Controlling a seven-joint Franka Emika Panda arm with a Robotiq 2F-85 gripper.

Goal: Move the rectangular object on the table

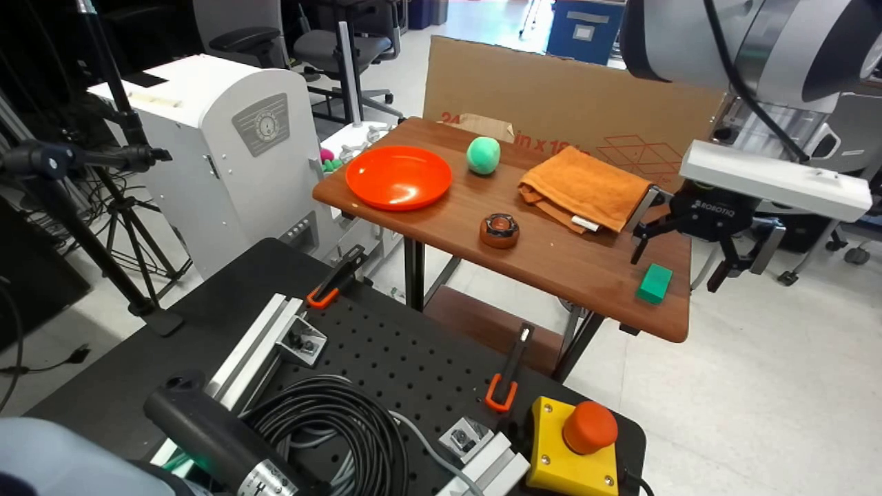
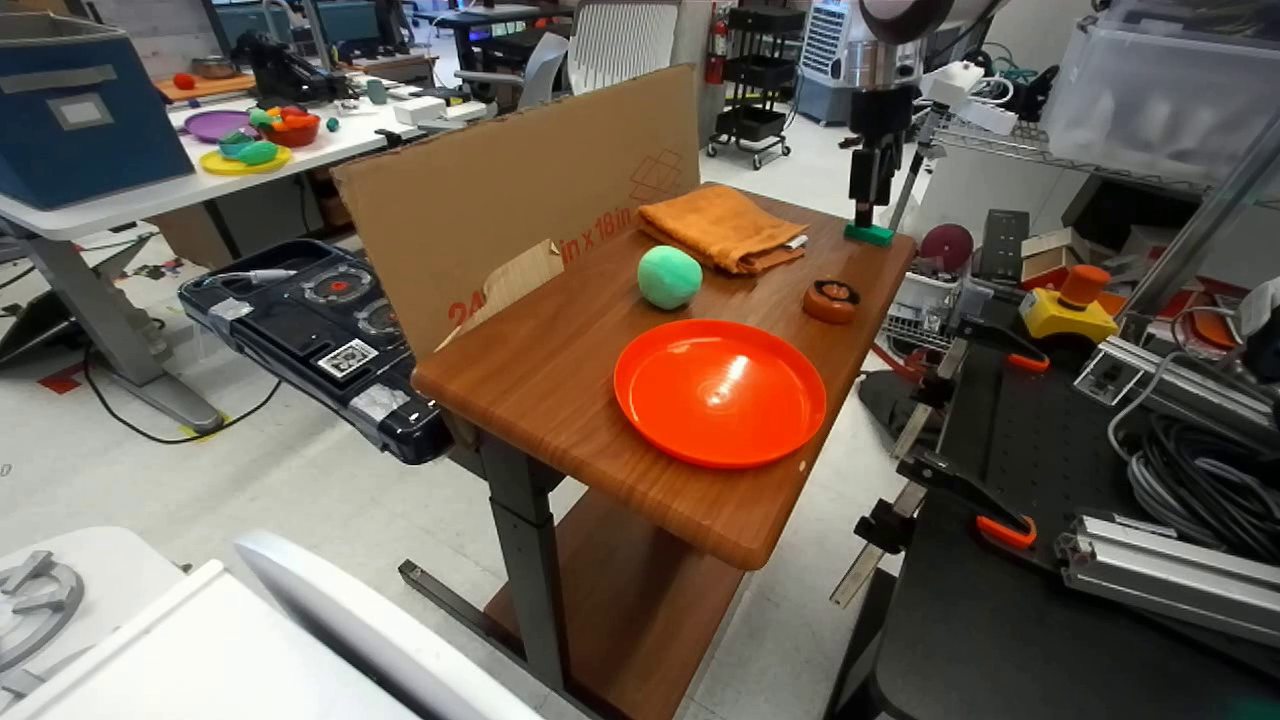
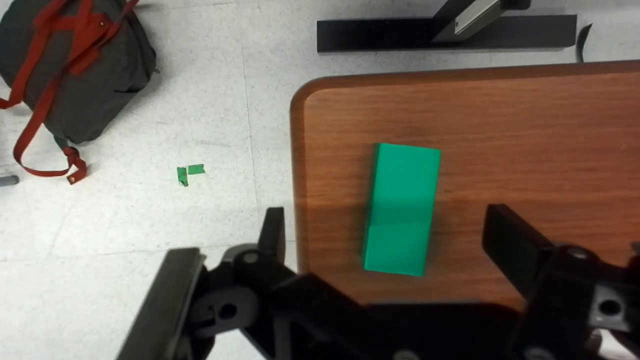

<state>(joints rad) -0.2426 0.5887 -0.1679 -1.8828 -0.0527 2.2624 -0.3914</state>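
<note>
The green block (image 1: 654,283) lies flat near the corner of the reddish-brown table (image 1: 551,265). In an exterior view the block (image 2: 869,236) shows at the far end of the table (image 2: 560,350), right under the fingers. My gripper (image 1: 675,269) is open and empty, pointing down just above the block. In the wrist view the block (image 3: 402,210) lies lengthwise between the widely spread fingers of the gripper (image 3: 384,220), with a gap on both sides. The left finger appears out past the table edge, over the floor. Nothing hides the block there.
An orange cloth (image 1: 586,186) lies near the gripper. A brown ring-shaped item (image 1: 499,231), a green ball (image 1: 484,155) and a red-orange plate (image 1: 398,178) are farther along the table. A cardboard panel (image 1: 551,96) stands along the back edge. A black perforated platform (image 1: 413,358) stands alongside.
</note>
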